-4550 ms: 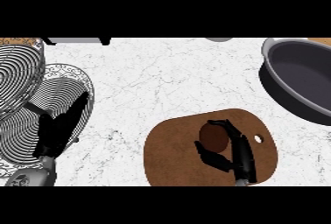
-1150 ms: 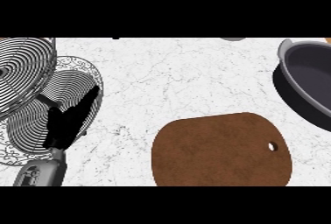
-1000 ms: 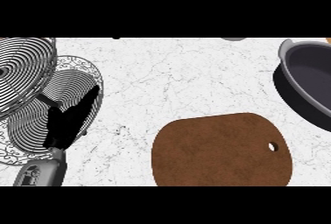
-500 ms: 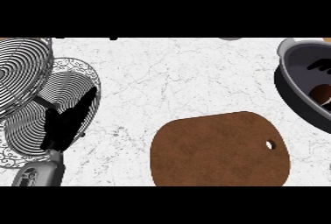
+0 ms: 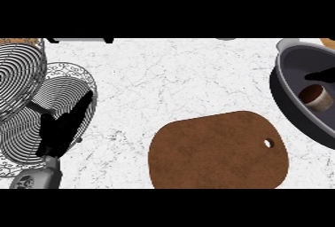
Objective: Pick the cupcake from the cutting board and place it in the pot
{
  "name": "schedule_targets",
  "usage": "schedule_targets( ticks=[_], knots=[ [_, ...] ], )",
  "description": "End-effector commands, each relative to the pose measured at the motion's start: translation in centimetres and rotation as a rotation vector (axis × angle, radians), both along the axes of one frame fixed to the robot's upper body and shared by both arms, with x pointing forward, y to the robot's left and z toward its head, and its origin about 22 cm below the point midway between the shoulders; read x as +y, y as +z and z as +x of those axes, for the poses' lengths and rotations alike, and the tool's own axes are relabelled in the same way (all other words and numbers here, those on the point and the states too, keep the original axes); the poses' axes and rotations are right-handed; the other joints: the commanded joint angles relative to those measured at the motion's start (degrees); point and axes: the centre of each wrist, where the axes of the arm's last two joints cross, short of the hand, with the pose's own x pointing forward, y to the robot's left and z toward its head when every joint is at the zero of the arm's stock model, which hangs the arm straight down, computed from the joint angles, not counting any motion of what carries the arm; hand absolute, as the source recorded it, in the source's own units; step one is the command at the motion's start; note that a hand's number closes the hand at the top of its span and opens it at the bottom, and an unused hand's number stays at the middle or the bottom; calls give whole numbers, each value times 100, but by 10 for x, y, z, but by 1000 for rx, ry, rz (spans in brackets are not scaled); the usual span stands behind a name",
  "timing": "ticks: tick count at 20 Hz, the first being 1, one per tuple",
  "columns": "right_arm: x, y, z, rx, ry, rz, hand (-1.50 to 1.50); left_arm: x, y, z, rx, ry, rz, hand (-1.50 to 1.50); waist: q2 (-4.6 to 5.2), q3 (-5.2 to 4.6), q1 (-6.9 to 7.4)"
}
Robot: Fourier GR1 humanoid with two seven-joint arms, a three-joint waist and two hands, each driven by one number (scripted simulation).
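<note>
Nearly done: cupcake (image 5: 317, 97) sitting inside the pot (image 5: 288, 95), cutting board (image 5: 216, 150) bare, right hand (image 5: 322, 76) just above with fingers unclear, left hand (image 5: 64, 126) relaxed over the wire racks

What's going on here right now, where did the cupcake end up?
The cupcake now lies inside the dark pot at the right edge of the head view, and the brown cutting board on the marble counter is bare. A dark tip of the right hand shows just above the cupcake; too little of it is visible to judge its fingers. The left hand rests open at the left, over the wire racks. The placing step looks done.
</note>
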Motion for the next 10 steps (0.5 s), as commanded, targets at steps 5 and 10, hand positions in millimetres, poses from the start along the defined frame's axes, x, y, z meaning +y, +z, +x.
schedule_targets(
  ticks=[5,10],
  knots=[
    [-52,36,-25,-247,-216,308,-150,-31,-10,4,64,-67,-84,0,70,-80,-58],
    [-96,55,-59,-294,-251,384,-150,-39,-17,2,70,-66,-88,0,108,-76,-10]
  ],
)
